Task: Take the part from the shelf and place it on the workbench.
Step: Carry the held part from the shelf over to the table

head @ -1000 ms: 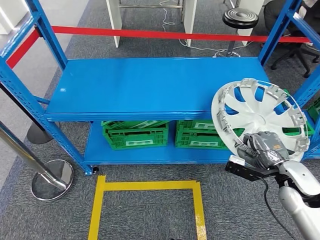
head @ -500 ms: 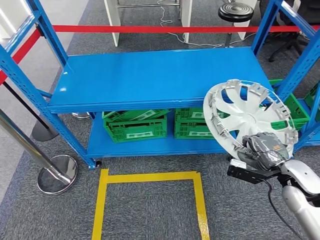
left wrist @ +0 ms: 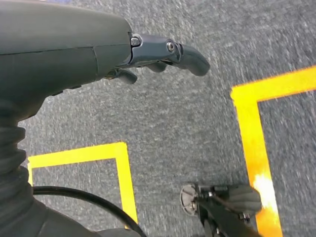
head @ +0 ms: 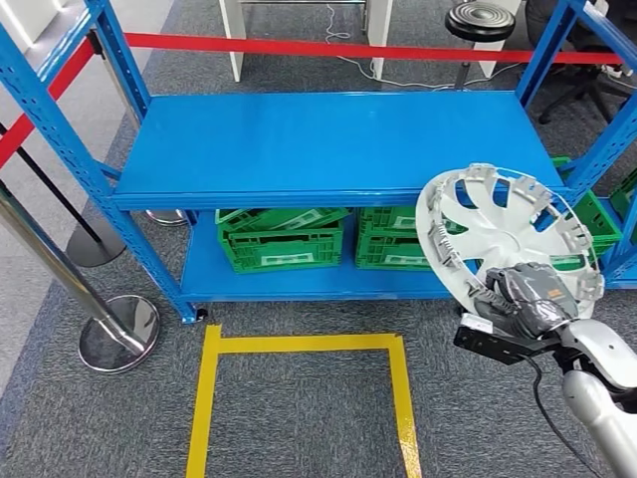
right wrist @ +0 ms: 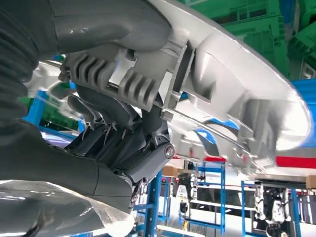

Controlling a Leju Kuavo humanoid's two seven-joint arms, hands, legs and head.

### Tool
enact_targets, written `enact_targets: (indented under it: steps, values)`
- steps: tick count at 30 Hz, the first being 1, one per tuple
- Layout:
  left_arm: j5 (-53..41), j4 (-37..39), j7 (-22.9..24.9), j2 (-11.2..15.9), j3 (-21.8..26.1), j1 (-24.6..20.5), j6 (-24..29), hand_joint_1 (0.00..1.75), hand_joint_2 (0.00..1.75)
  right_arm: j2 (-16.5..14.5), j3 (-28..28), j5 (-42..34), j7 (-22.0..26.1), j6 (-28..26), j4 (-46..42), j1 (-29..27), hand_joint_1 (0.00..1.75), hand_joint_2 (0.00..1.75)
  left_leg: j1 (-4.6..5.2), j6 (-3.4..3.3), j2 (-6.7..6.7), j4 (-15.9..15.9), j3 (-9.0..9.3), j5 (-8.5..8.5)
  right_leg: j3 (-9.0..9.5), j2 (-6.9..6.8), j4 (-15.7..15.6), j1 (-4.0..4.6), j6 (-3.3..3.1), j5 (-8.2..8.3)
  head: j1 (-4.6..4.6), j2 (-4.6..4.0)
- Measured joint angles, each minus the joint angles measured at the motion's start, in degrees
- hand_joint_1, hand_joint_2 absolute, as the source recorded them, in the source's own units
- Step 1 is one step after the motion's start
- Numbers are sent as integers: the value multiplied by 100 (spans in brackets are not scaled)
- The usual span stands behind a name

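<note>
Blue steel shelving [head: 322,144] spans the frame's upper half, green plastic crates [head: 282,242] below. At right, a silver spoked plastic wheel cover [head: 511,234] is gripped by the right hand [head: 526,299]. The left hand [left wrist: 111,54] hangs empty, fingers loosely extended.

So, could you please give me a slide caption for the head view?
Right robot hand holds a silver hubcap beside the blue shelf.

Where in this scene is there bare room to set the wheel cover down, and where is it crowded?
The blue shelf top is bare from post to post. The lower shelf holds green crates, so it is crowded. The right robot hand grips the wheel cover.
</note>
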State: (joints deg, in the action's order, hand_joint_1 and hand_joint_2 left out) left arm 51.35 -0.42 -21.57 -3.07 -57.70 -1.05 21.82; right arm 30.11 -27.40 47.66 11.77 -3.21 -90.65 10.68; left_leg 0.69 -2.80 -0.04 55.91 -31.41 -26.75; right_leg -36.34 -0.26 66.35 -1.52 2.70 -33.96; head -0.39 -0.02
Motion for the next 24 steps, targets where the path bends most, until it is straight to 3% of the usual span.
enact_targets:
  steps: [2, 3, 4, 5, 7, 8, 12, 14, 16, 17, 18, 19, 22, 24]
  values:
    - [42, 0, 0, -4, -54, 3, -3, 0, 175, -1, 5, -22, 8, 0, 10, -44, 175, 175, 14, -12, -1, 15, -20, 8, -307, 8, 657, 3, 15, -197, -1, 0]
    - [60, 0, 0, -9, -78, 5, -5, 0, 175, -1, 8, -28, 13, -1, 13, -67, 175, 175, 18, -13, -3, 28, -23, 6, -335, 9, 714, 4, 20, -144, 0, 0]
    - [77, 0, 0, -13, -97, 5, -5, 0, 175, -1, 10, -33, 16, -1, 14, -82, 175, 175, 18, -10, -6, 48, -23, -1, -246, 8, 532, 1, 22, 14, 1, 0]
    - [88, 0, 0, -19, -115, 4, -5, 0, 175, -1, 14, -37, 19, -1, 14, -91, 175, 175, 18, -1, -9, 77, -24, -14, -67, 4, 165, -8, 25, 230, 1, 0]
    - [94, 1, 0, -20, -155, 0, -5, 0, 175, -6, 20, -46, 24, -1, 14, -93, 175, 175, 40, 40, -17, 161, -60, -52, 291, 6, -542, -18, 24, 471, 3, 0]
    - [96, 2, 0, -19, -175, -1, -5, 0, 175, -10, 23, -49, 24, -2, 13, -98, 175, 175, 54, 64, -20, 203, -92, -61, 381, 11, -723, -18, 13, 497, 2, 0]
    - [104, 2, 0, -5, -216, 9, -5, 0, 175, -26, 30, -49, 25, -10, 10, -139, 175, 175, 60, 157, -21, 321, -190, -120, 372, 19, -767, -20, -90, 505, -8, 0]
    - [105, 2, 0, -1, -219, 8, -5, 0, 175, -32, 34, -50, 22, -12, 9, -145, 175, 175, 35, 231, -18, 722, -351, -404, 356, 9, -780, -34, -136, 528, -19, 0]
    - [105, 2, 0, -6, -221, 8, -5, 0, 175, -38, 36, -51, 21, -12, 9, -149, 175, 175, 3, 280, -16, 1481, -655, -783, 334, 2, -778, -27, -153, 538, -26, 0]
    - [105, 2, 0, -8, -222, 10, -5, 0, 175, -41, 36, -51, 21, -12, 10, -153, 175, 175, -9, 290, -16, 1781, -771, -882, 328, 0, -777, -23, -157, 541, -26, 0]
    - [107, 2, 0, -9, -225, 12, -5, 0, 175, -43, 36, -51, 21, -12, 10, -155, 175, 175, -15, 290, -16, 1900, -808, -871, 326, 0, -776, -21, -159, 542, -26, 0]
    - [108, 2, 0, -10, -227, 13, -5, 0, 175, -44, 36, -51, 21, -12, 9, -158, 175, 175, -17, 280, -16, 1789, -745, -748, 330, 2, -776, -20, -159, 542, -26, 0]
    - [118, 2, 1, -4, -239, 10, -5, 0, 175, -46, 52, -52, 24, -15, 6, -160, 175, 175, -2, 197, -22, 693, -239, -190, 344, 9, -775, -13, -145, 545, -23, 0]
    - [140, 2, 3, 2, -250, 8, -5, 0, 175, -50, 65, -52, 30, -22, 4, -166, 175, 175, 22, 143, -25, 333, -97, -106, 313, 10, -776, -8, -103, 565, -23, 0]
